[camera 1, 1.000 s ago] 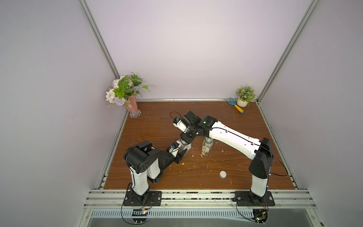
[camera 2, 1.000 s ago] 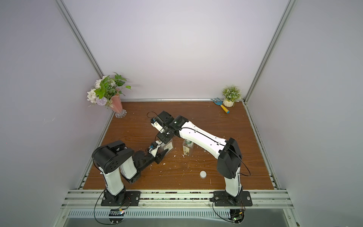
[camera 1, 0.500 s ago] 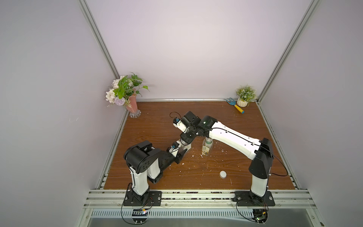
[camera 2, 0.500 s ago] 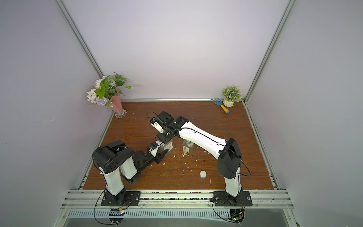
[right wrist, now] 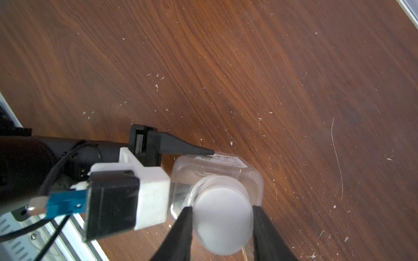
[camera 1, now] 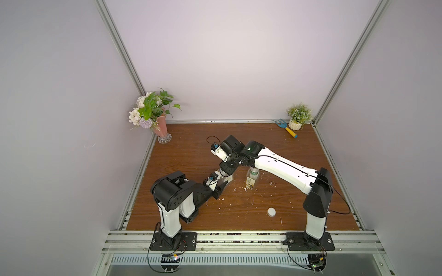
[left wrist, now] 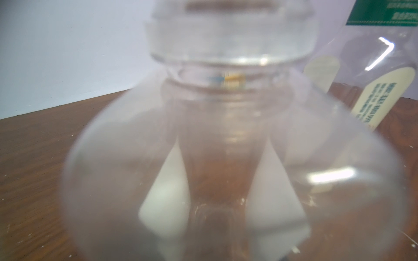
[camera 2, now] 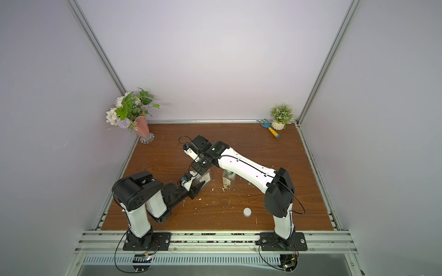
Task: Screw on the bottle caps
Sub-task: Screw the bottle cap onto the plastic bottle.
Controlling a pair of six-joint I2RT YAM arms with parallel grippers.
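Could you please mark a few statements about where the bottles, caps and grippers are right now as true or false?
1. The right gripper is shut on a white cap over the neck of the squarish bottle. True.
2. The second cap sits on the round bottle. False: it lies loose on the table, near the front edge.
3. The left gripper holds the squarish bottle's body. True.
4. The round bottle lies on its side. False: it stands upright.
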